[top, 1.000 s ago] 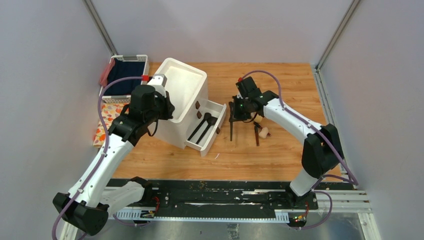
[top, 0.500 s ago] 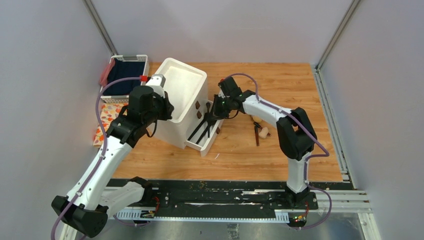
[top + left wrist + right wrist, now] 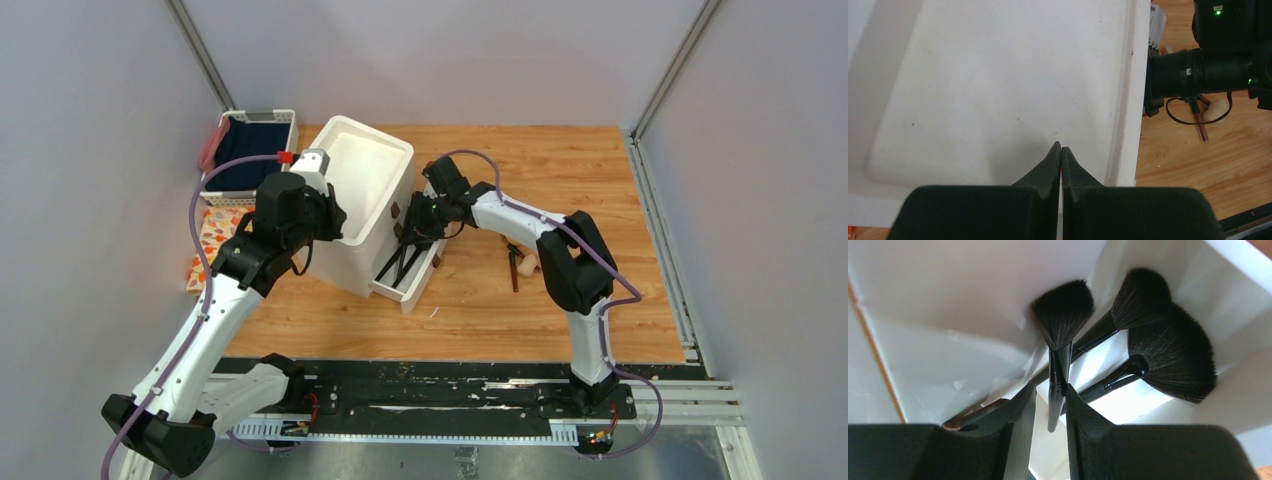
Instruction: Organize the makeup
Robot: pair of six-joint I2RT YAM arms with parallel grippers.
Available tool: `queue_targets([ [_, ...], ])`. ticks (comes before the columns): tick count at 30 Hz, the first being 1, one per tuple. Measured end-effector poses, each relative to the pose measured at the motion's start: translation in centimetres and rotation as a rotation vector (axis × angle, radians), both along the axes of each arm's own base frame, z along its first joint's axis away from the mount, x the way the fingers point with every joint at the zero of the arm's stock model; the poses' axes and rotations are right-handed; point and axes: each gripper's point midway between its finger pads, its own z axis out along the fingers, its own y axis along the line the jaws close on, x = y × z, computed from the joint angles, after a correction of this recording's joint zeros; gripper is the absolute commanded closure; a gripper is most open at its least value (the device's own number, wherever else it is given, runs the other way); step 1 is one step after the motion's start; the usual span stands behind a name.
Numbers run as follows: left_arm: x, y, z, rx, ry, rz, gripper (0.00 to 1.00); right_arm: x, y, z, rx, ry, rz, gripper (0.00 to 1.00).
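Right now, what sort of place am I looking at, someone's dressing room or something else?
Probably a robot test cell, not a home: grey panel walls box in a wooden table, two arms are bolted to a rail at its edge, and the right end effector is letting go of a makeup brush.

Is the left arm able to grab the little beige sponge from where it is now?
Probably not. The left hand rests shut on top of the white drawer box; the sponge lies on the table past the box, and the right arm, letting go of a brush, stretches across between them.
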Motion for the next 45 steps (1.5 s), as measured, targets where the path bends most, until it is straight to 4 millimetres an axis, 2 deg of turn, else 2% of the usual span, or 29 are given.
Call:
queue_targets([
  [4,0.0,0.0,-0.1,0.001,0.003,0.000,1.00,-0.1,0.1,0.4,0.002,-0.020,0.012,0.67],
  [5,0.0,0.0,-0.2,0.002,0.004,0.000,1.00,-0.1,0.0,0.7,0.003,-0.029,0.015,0.64],
  [12,0.0,0.0,-0.2,0.001,0.004,0.000,1.00,-0.7,-1.3,4.6,0.009,-0.117,0.018,0.61],
  [16,0.0,0.0,-0.2,0.001,0.005,0.000,1.00,-0.7,-1.9,5.6,-0.011,-0.145,0.017,0.62],
  [25,0.0,0.0,-0.2,0.002,0.005,0.000,1.00,-1.2,-3.3,2.0,-0.129,-0.069,-0.004,0.62],
  [28,0.0,0.0,-0.2,0.002,0.005,0.000,1.00,-1.5,-4.7,0.2,-0.243,-0.048,-0.028,0.62],
  [36,-0.1,-0.1,-0.2,-0.001,0.005,-0.004,1.00,-1.4,-7.6,-0.5,-0.456,-0.084,-0.068,0.63],
  [38,-0.1,-0.1,-0.2,-0.001,0.005,-0.003,1.00,-1.2,-8.0,-0.3,-0.472,-0.098,-0.082,0.68],
  [41,-0.1,-0.1,-0.2,0.000,0.005,-0.004,1.00,-1.5,-8.6,0.5,-0.477,-0.126,-0.091,0.84],
  [45,-0.1,-0.1,-0.3,0.000,0.006,-0.004,1.00,-2.6,-10.0,2.1,-0.478,-0.156,-0.105,1.00],
])
